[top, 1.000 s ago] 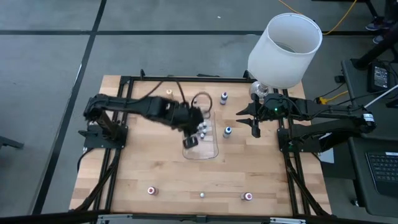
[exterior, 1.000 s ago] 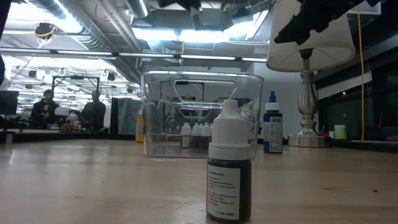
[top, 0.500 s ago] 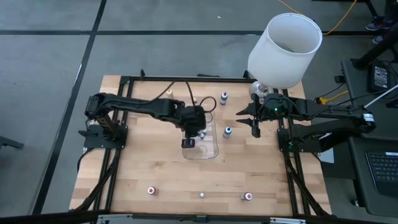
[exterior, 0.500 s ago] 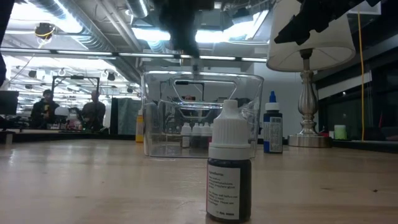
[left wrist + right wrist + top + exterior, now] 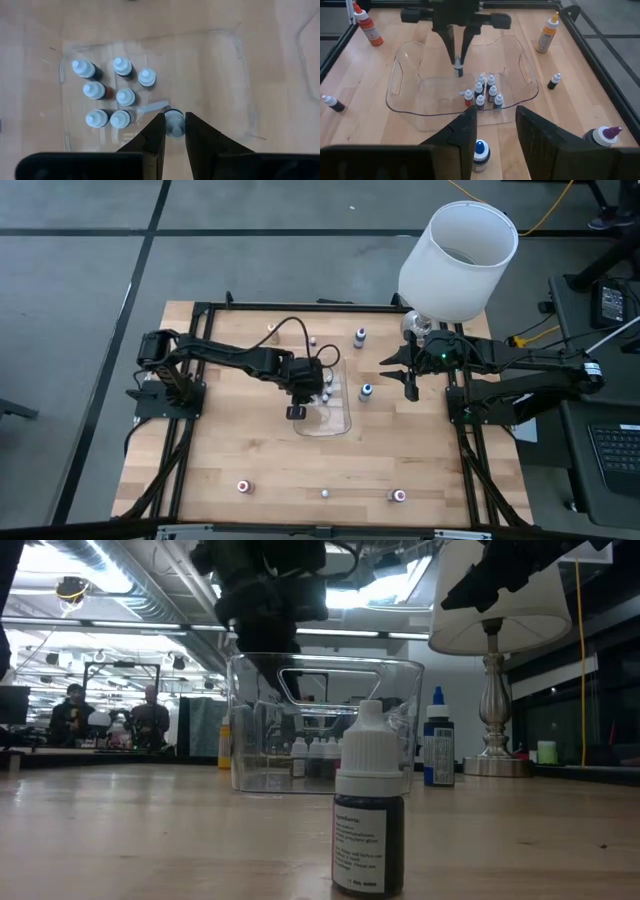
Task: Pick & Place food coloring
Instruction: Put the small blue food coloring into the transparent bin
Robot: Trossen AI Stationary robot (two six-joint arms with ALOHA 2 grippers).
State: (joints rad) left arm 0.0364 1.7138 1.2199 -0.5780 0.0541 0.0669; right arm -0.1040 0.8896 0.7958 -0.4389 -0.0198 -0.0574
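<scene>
From overhead, the left hand (image 5: pixel 296 411) hangs over the clear tray (image 5: pixel 340 423) mid-surface; right hand (image 5: pixel 409 385) waits at 3 o'clock of the tray, fingers spread. Left wrist cam: fingers pinched on a white-capped food coloring bottle (image 5: pixel 174 121), seven more bottles (image 5: pixel 118 91) clustered in the tray at its 10 o'clock. Right wrist cam: blue-capped bottle (image 5: pixel 479 155) between its open fingers, untouched.
</scene>
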